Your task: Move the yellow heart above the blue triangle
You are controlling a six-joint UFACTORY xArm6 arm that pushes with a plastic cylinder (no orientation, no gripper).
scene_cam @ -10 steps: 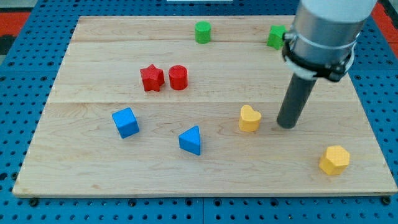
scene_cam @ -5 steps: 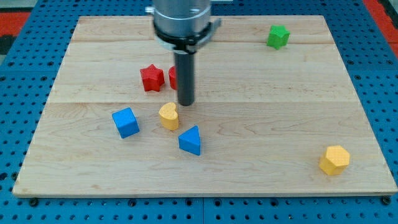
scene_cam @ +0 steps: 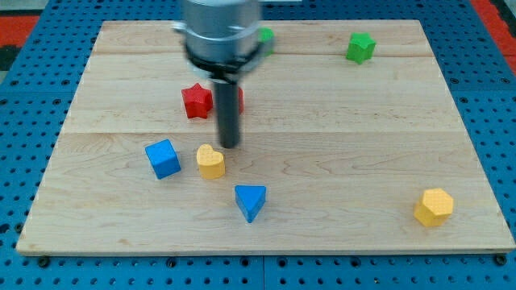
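The yellow heart (scene_cam: 210,161) lies on the wooden board (scene_cam: 339,161), left of centre. The blue triangle (scene_cam: 251,200) lies below and to the right of it, a short gap apart. My tip (scene_cam: 230,145) stands just above and to the right of the yellow heart, close to it; contact cannot be told. The rod rises toward the view's top and hides part of the red cylinder (scene_cam: 239,100).
A blue cube (scene_cam: 163,158) sits just left of the heart. A red star (scene_cam: 196,101) lies above. A green star (scene_cam: 360,47) and a partly hidden green cylinder (scene_cam: 264,35) are at the top. A yellow hexagon (scene_cam: 434,207) is at the bottom right.
The rod swept from the right to the left of centre, pushing the yellow heart leftward to beside the blue cube. The blue triangle shifted down and turned. The tip moved slightly down-left.
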